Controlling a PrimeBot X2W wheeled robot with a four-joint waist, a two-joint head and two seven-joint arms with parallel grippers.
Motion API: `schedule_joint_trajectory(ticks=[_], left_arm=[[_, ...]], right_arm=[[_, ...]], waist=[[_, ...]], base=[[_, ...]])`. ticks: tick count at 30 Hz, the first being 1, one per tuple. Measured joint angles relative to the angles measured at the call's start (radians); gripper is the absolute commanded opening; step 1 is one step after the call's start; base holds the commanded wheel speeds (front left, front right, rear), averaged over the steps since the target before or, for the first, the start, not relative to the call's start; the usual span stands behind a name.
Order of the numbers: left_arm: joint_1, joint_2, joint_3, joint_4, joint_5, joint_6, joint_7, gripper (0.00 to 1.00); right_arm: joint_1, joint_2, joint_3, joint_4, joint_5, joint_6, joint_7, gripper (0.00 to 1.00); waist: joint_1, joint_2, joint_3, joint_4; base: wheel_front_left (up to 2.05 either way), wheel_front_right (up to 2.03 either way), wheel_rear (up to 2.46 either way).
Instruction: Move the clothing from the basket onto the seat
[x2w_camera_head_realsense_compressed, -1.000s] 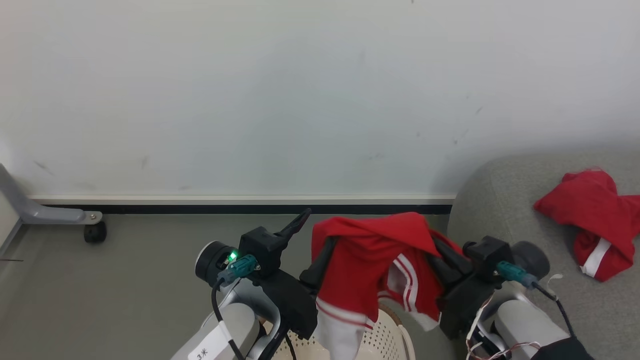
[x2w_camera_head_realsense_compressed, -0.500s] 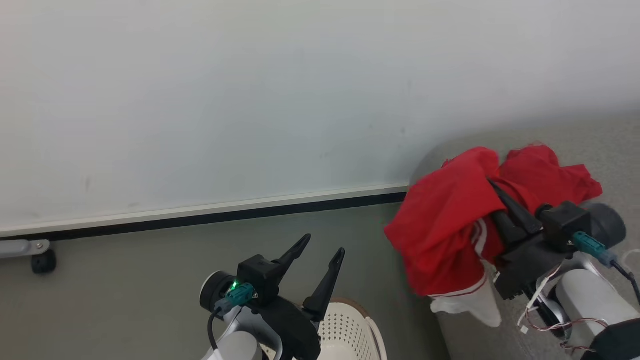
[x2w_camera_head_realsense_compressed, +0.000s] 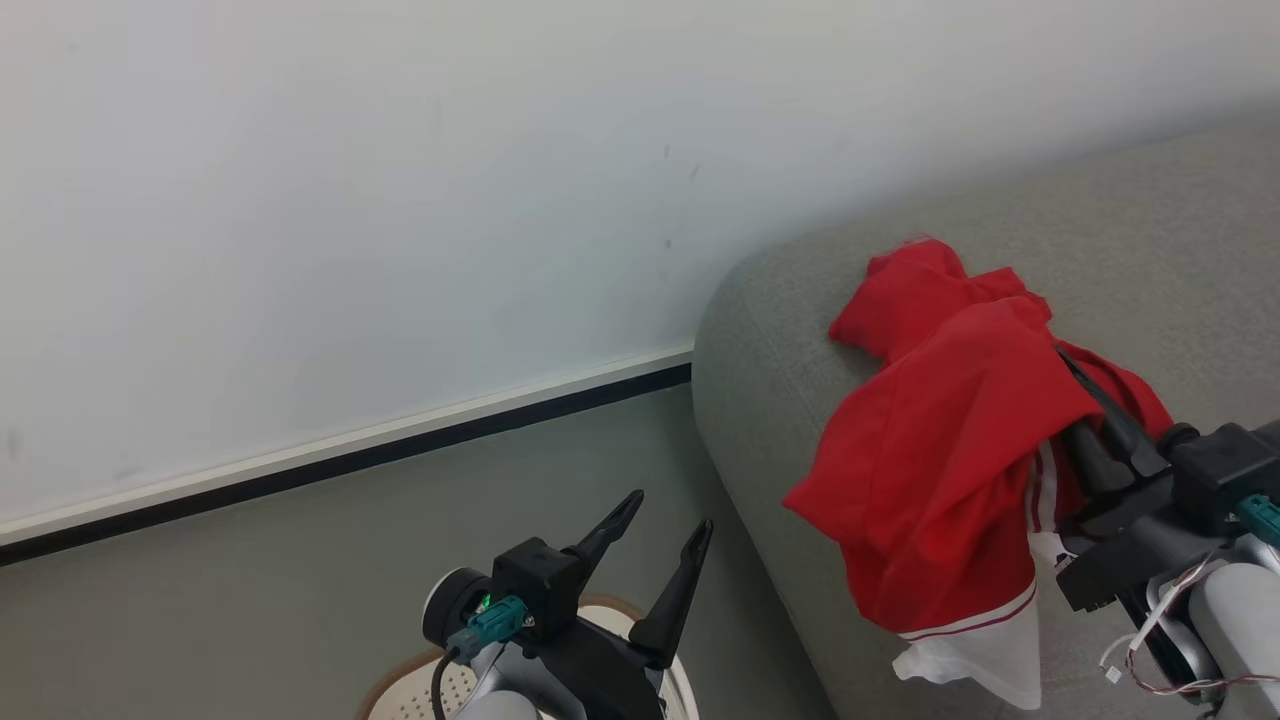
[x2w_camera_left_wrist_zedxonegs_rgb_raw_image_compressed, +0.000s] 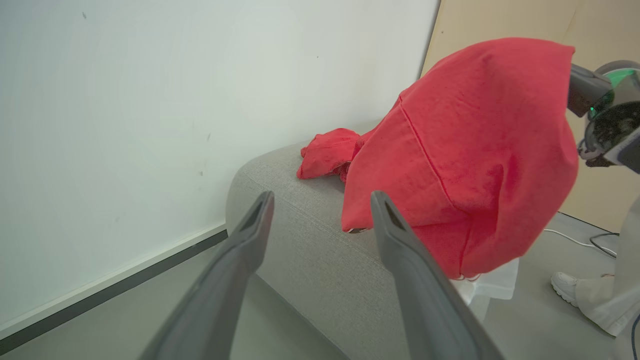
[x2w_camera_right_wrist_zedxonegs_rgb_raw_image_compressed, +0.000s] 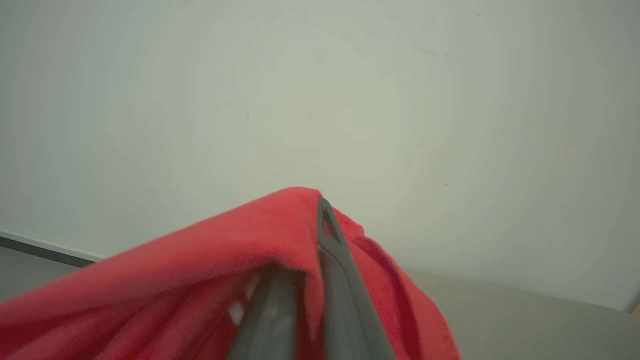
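We are carrying one red garment (x2w_camera_head_realsense_compressed: 940, 450), our right gripper (x2w_camera_head_realsense_compressed: 1085, 410) clamping shut on it above the seat (x2w_camera_head_realsense_compressed: 760, 400), aiming beside the other garment (x2w_camera_head_realsense_compressed: 900, 300) lying there. Our left gripper (x2w_camera_head_realsense_compressed: 670, 512) is hanging wide open and empty over the basket (x2w_camera_head_realsense_compressed: 605, 603), which seems emptied, though it is mostly hidden.

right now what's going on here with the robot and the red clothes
The robot's right gripper is shut on a red garment, holding it up over the end of the grey sofa. A second red garment lies on the sofa just behind it. The left gripper is open and empty, above the basket on the floor.
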Motion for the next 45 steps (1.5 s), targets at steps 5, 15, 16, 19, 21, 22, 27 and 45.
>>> schedule_joint_trajectory(ticks=[5,15,16,19,21,22,27,45], left_arm=[[0.0,-0.007,-0.013,-0.008,0.001,-0.001,-0.003,1.0],[-0.002,-0.007,-0.037,-0.047,0.023,-0.009,-0.004,1.0],[-0.002,-0.003,-0.04,-0.055,0.033,-0.009,-0.004,1.0],[-0.008,0.012,-0.045,-0.081,0.053,-0.009,-0.004,1.0],[-0.019,0.021,-0.048,-0.096,0.061,-0.009,-0.003,1.0],[-0.025,0.026,-0.05,-0.106,0.065,-0.009,-0.003,1.0],[-0.05,0.048,-0.05,-0.158,0.081,-0.008,0.006,1.0],[-0.172,0.084,-0.052,-0.367,0.179,0.018,0.052,1.0]], right_arm=[[0.029,-0.025,-0.024,-0.045,0.012,-0.014,0.011,0.0],[-0.004,-0.055,-0.111,-0.038,0.059,-0.048,0.065,0.0],[-0.026,-0.061,-0.126,-0.032,0.07,-0.048,0.071,0.0],[-0.105,-0.083,-0.155,-0.017,0.084,-0.048,0.089,0.0],[-0.164,-0.103,-0.172,0.006,0.088,-0.046,0.106,0.0],[-0.195,-0.117,-0.18,0.019,0.088,-0.045,0.114,0.0],[-0.366,-0.161,-0.229,0.099,0.089,-0.029,0.147,0.0],[-0.614,-0.145,-0.235,0.419,0.06,-0.057,0.174,0.0]], waist=[[0.0,-0.0001,0.017,-0.048],[0.0001,0.0,0.087,-0.053],[0.0,0.0,0.096,-0.05],[0.0,-0.0001,0.129,-0.042],[0.0001,0.0,0.153,-0.035],[0.0001,0.0,0.165,-0.032],[0.0002,0.0,0.231,-0.009],[0.0002,0.0001,0.488,0.099]], base=[[0.0,0.0,0.0],[0.0,0.0,0.0],[0.0,0.0,0.0],[0.0,0.0,0.0],[0.0,0.0,0.0],[0.0,0.0,0.0],[0.0,0.0,0.0],[0.0,0.0,0.0]])
